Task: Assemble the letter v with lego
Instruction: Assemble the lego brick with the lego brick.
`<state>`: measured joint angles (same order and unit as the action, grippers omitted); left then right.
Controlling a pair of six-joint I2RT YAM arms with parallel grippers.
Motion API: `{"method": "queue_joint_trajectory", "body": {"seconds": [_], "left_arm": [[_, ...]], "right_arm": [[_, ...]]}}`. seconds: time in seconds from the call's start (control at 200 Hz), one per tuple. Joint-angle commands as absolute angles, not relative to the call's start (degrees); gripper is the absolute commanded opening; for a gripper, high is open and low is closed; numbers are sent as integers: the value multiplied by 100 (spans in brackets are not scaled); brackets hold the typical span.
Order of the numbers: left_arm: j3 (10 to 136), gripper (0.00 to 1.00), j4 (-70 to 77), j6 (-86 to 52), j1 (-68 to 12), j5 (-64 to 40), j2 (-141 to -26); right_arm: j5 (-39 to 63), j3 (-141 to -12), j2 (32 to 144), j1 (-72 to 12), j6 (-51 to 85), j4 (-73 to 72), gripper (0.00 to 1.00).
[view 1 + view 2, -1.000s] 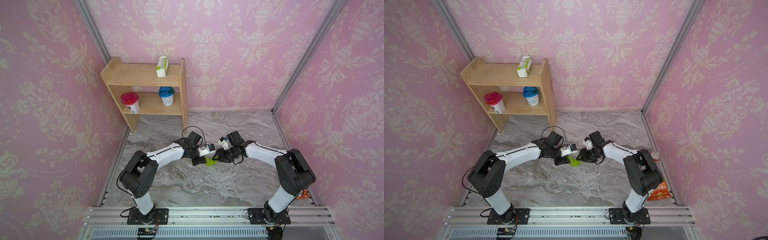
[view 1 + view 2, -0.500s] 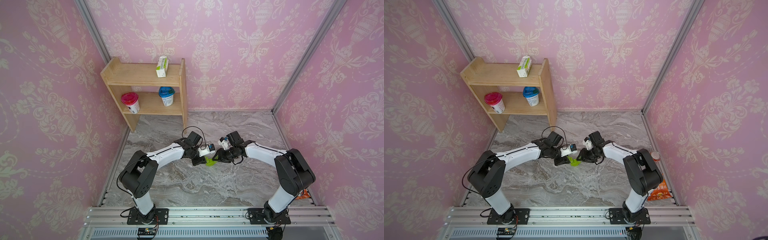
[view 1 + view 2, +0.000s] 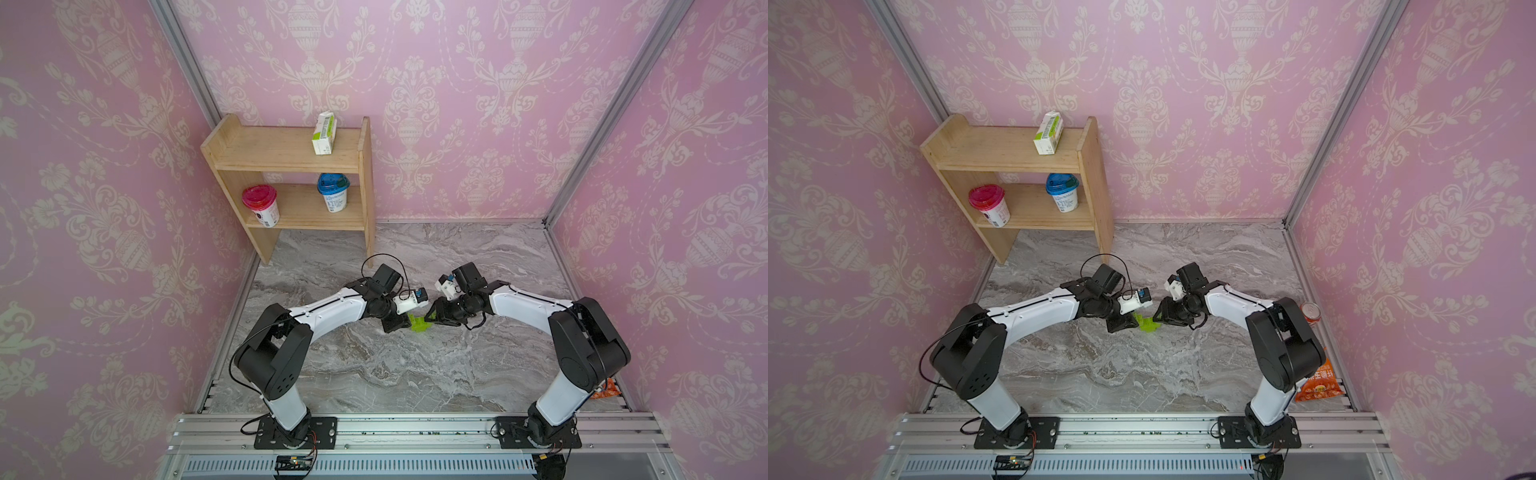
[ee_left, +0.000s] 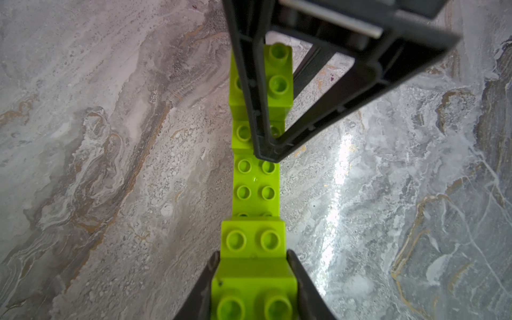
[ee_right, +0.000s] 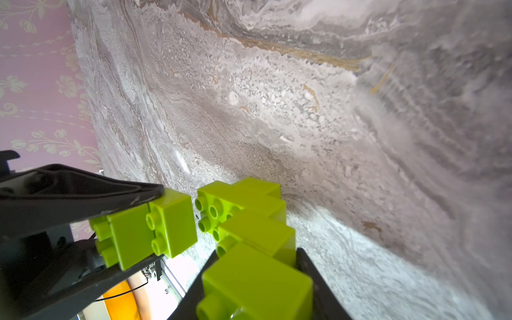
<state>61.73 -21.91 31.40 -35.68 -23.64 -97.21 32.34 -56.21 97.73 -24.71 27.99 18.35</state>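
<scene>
The lego is lime green and hangs just above the marble between both grippers. My left gripper is shut on a two-brick piece. My right gripper is shut on a stepped arm of several bricks. In the right wrist view a thin gap separates the two pieces, studs pointing the same way. The left wrist view shows them in one line, with a right finger crossing the far bricks.
A wooden shelf at the back left carries a carton, a red cup and a blue cup. A can and an orange snack bag lie by the right wall. A metal rail runs along the front.
</scene>
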Motion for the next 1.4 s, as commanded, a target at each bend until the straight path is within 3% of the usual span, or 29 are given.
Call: {"method": "queue_joint_trajectory", "body": {"seconds": [0.0, 0.786, 1.396], "left_arm": [[6137, 0, -2189, 2963, -3547, -2298, -9727], [6192, 0, -2294, 2769, -3641, -1908, -9945], [6197, 0, -2621, 2841, -3682, -2255, -9886]], "right_arm": [[3208, -5763, 9858, -2514, 2654, 1811, 43], [3145, -5810, 9860, -2535, 2628, 1872, 42], [3128, -5776, 9852, -2545, 2619, 1881, 42]]}}
